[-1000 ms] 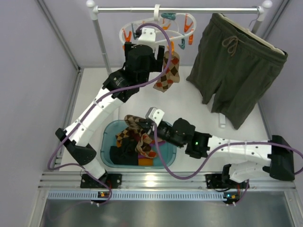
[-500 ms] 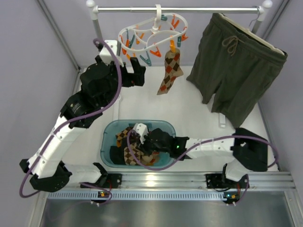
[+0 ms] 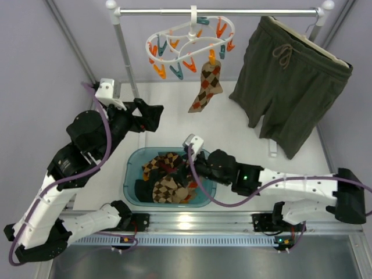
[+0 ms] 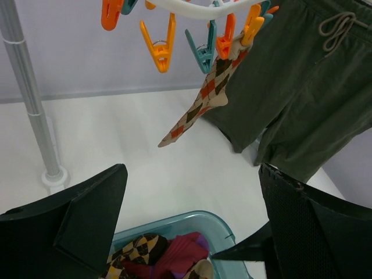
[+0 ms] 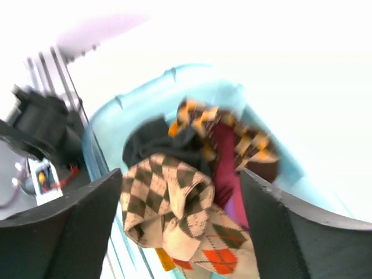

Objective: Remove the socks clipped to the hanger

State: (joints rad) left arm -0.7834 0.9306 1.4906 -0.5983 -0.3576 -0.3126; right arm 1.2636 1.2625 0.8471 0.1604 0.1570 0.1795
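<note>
The white hanger (image 3: 189,36) hangs from the rail with orange and teal pegs. One argyle sock (image 3: 206,88) stays clipped to it, seen in the left wrist view as an argyle sock (image 4: 204,96) under an orange peg (image 4: 225,36). My left gripper (image 3: 149,115) is open and empty, low and left of the hanger, with wide-apart jaws around the left gripper's midpoint (image 4: 195,226). My right gripper (image 3: 189,158) hovers open over the tub; a tan argyle sock (image 5: 168,200) lies loose on the sock pile (image 3: 165,181) between the jaws of the right gripper (image 5: 183,229).
A teal tub (image 3: 130,173) sits at the table's front. Olive-green shorts (image 3: 290,81) hang from the rail (image 3: 250,11) on the right. The rail's left pole (image 3: 124,58) stands behind my left arm, and its foot (image 4: 55,177) is on the table.
My left arm has pulled back from the hanger, down and to the left. My right gripper has opened and let an argyle sock drop into the tub. The hanger has swung.
</note>
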